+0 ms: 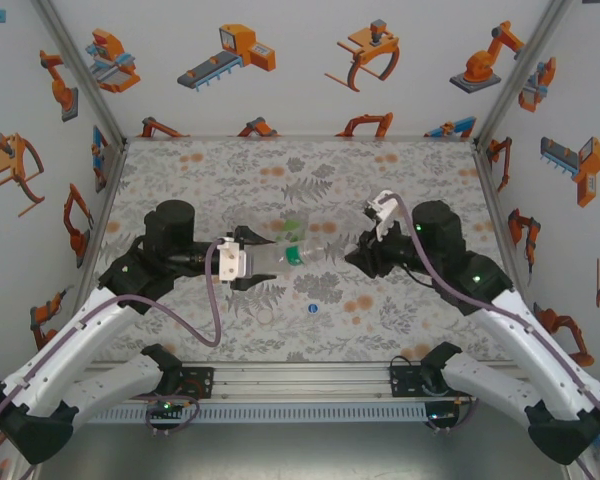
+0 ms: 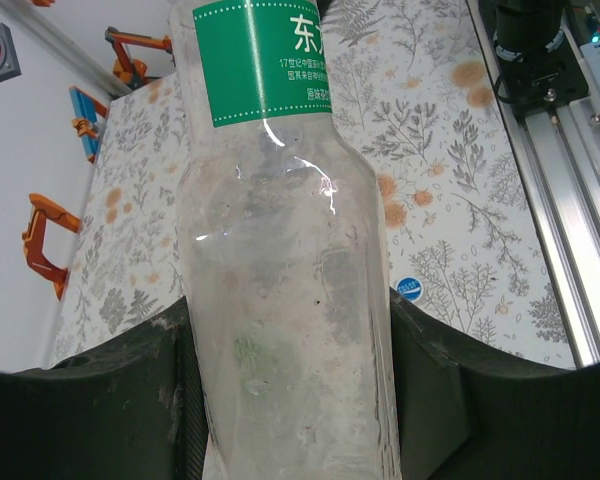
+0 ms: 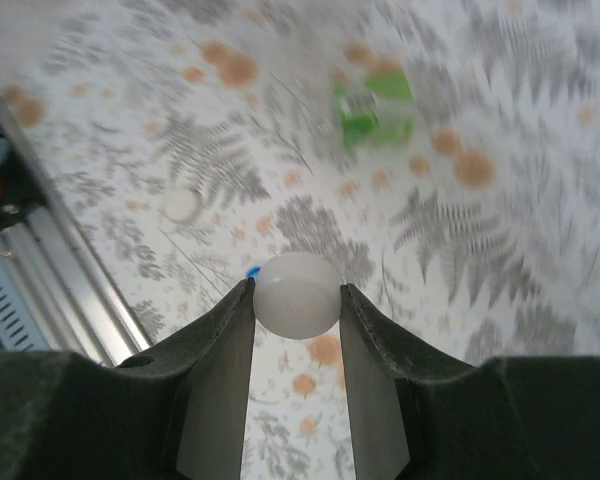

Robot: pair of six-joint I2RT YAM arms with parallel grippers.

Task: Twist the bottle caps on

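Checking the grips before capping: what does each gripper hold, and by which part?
Left gripper clamps the green-labelled clear bottle around its bare body, short of the label. Right gripper pinches a white cap by its sides.

The right end effector (image 3: 297, 300) pinches a white cap (image 3: 297, 290) at the centre of the frame. On the fern-patterned tabletop (image 3: 500, 230) behind, a blurred green object (image 3: 375, 105) lies at upper centre and a pale round disc (image 3: 181, 205) at left.
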